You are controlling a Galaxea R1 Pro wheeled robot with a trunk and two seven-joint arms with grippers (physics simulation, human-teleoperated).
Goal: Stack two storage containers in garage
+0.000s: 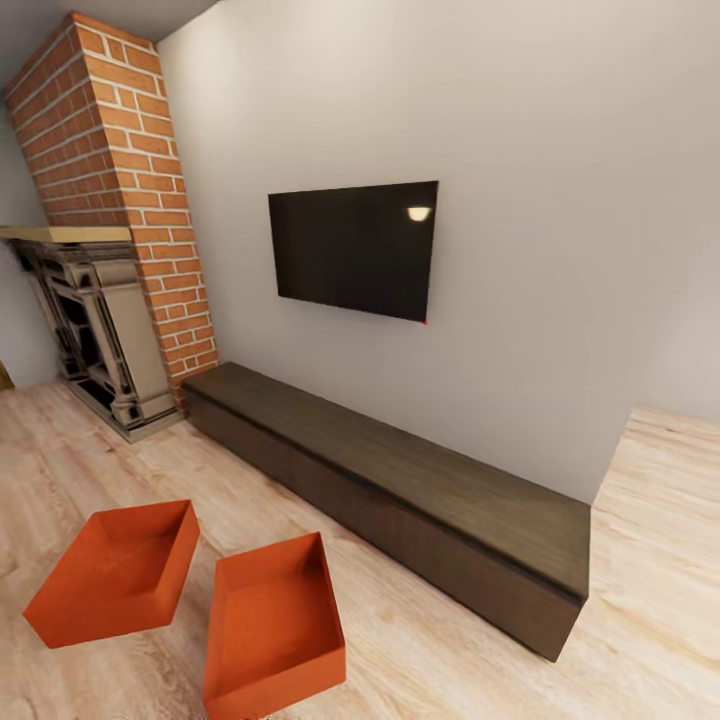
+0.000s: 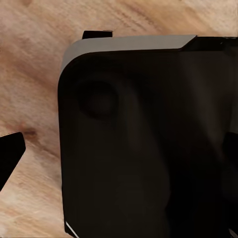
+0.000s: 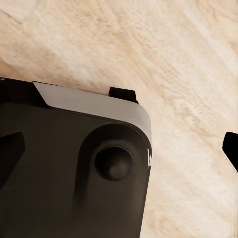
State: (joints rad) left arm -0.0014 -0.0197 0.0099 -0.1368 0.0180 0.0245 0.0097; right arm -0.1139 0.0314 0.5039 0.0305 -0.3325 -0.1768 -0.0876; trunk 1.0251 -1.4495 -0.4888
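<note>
Whether either hand is standing apart or together, I cannot tell; the two storage containers are looking light, thin-walled, best gripped by rims.

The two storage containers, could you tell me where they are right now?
In the head view, both storage containers sit side by side on the wood floor at lower left, in front of the low cabinet.

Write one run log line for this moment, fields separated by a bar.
room: living room | two storage containers: side by side on wood floor, empty | grippers: state unclear | carried: none | task step: pickup not begun
</note>
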